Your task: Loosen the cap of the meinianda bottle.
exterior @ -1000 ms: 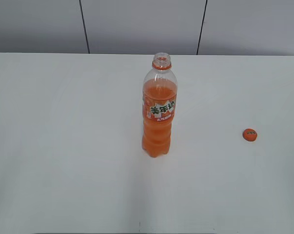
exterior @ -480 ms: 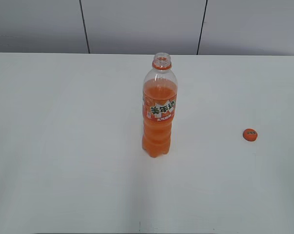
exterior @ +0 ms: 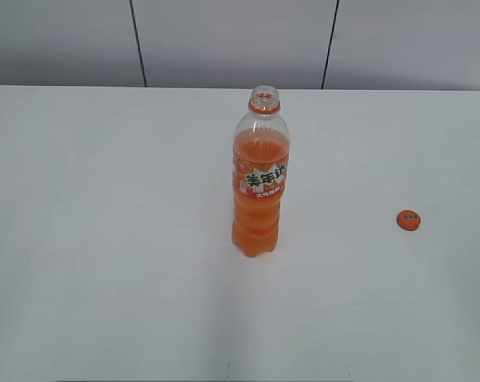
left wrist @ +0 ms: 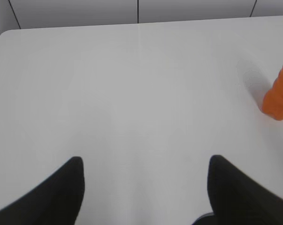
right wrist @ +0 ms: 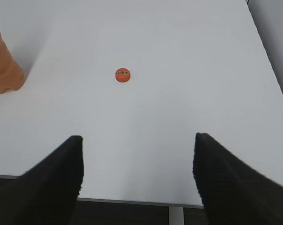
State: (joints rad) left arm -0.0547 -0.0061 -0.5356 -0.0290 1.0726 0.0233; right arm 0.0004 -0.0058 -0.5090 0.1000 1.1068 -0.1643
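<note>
One meinianda bottle [exterior: 259,179] stands uncapped; one cap [exterior: 408,220] lies well apart.

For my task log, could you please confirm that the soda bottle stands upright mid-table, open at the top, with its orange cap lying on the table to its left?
Not quite: the cap lies to the right of the bottle, not the left, as the exterior view shows. The rest holds: the bottle stands upright mid-table with its mouth open.

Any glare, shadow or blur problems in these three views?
Exterior view: even light, no glare; the meinianda bottle and the cap are sharp, with faint shadows. Left wrist view: soft shadow beside the bottle base; left gripper fingers dark, featureless. Right wrist view: the same for the right gripper.
</note>
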